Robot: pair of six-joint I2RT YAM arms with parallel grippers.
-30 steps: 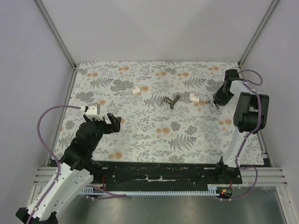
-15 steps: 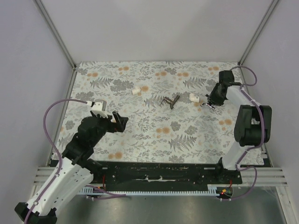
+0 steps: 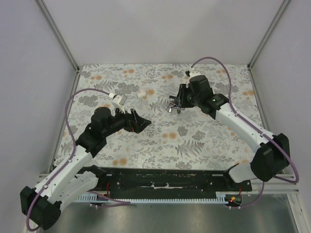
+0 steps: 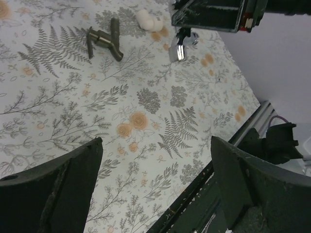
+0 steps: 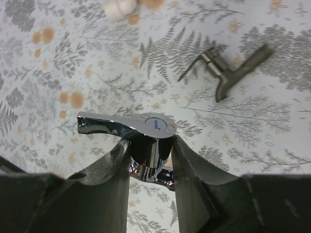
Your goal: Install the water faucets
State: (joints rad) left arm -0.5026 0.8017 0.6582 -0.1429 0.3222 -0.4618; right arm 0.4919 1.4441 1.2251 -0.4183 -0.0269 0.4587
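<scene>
The right gripper (image 5: 149,145) clamps 1 chrome faucet (image 5: 146,125) above the bench (image 3: 194,141), near a dark fitting (image 5: 228,68). The left gripper (image 3: 138,124) gapes empty. Carrying step; next likely needs handing the faucet over to the left gripper.

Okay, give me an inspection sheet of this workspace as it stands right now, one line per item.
Surface: floral cloth covers the table, lying flat.
Job's things: chrome faucet held in the right gripper; dark tap lying loose on the cloth.
Clutter: white cylinder beyond the left arm; second white cylinder near the dark tap.
Grippers: left gripper open, empty; right gripper shut on the chrome faucet.
Cables: left purple cable and right purple cable loop above their arms.
Surroundings: pale walls; metal frame rail at the near edge.
</scene>
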